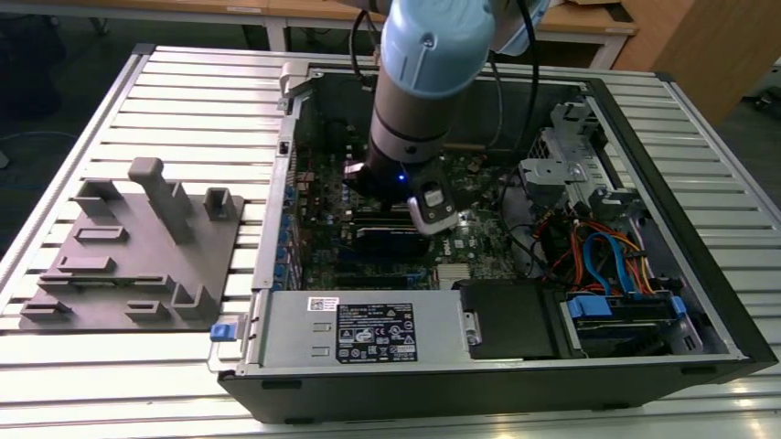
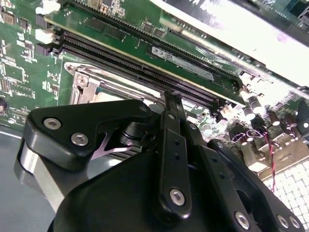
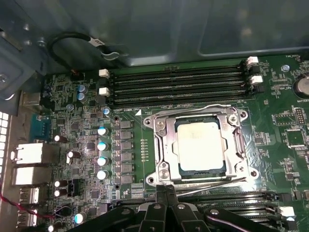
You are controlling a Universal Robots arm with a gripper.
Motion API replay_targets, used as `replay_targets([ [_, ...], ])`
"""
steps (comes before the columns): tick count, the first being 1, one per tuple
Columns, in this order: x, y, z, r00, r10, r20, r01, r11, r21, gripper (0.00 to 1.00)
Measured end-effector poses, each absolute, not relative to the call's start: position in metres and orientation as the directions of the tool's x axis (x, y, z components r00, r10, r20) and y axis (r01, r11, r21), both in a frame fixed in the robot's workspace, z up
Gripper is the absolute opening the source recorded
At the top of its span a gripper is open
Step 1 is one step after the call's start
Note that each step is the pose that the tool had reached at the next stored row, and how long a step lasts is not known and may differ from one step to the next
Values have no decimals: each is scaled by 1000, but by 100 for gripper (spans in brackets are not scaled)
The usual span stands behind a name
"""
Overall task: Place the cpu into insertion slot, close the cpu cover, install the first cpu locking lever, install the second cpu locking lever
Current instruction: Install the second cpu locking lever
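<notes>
your tool (image 3: 166, 193), fingers pressed together and empty, sits just beside the insertion slot (image 3: 161, 145), where the cpu (image 3: 200, 145) lies under the lowered cpu cover (image 3: 236, 145); press each lever squarely, judged.

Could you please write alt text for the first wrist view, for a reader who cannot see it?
A silver-topped cpu sits in its insertion slot on a green motherboard, with the cpu cover down around it. The black gripper sits at the slot's edge.
</notes>
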State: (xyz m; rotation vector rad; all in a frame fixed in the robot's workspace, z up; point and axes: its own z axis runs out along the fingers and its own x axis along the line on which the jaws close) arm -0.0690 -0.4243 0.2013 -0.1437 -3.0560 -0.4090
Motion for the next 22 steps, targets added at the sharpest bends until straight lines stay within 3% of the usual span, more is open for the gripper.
replay_targets([
  [22, -79, -427, 193, -988, 135, 71, 149, 946, 288, 10],
])
